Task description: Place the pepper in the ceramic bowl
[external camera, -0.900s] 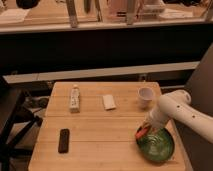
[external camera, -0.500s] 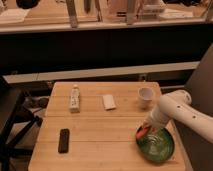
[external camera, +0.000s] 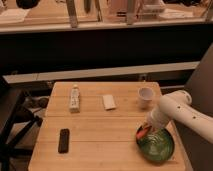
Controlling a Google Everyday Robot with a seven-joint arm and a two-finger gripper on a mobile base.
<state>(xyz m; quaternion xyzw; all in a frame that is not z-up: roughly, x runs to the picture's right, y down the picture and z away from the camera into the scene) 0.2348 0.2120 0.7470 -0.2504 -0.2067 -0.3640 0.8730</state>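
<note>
Pepper: the small elongated orange-red pepper [external camera: 142, 133] is seen at the ten o'clock edge of the bowl, just at or over the rim, directly beneath the tip of the arm.

Bowl: the wide, shallow, glossy dark-green ceramic bowl [external camera: 162, 150] is set at the five o'clock corner of the light wooden table [external camera: 100, 135]; apart from the pepper at its rim, nothing is seen inside it.

End effector: the end effector [external camera: 148, 129] is lowered over the bowl's ten o'clock rim, at the pepper. It is largely masked by the white arm [external camera: 175, 107], which reaches in from three o'clock. Whether the pepper is gripped or already released cannot be told.

Progress: the carry to the bowl is judged to be done, since the pepper is already at the bowl. What is judged to be left is the release, if still to be made, the settling of the pepper well inside the rim, and the raising of the arm clear.

Risk: a release this close to the rim could let the pepper roll out onto the table.

Surroundings: a small white cup [external camera: 145, 95] stands at twelve o'clock from the bowl, well apart. A flat white packet [external camera: 109, 102] lies near the table's twelve o'clock, a pale bottle [external camera: 74, 98] lies at ten o'clock, and a black rectangular block [external camera: 64, 140] at eight o'clock.
</note>
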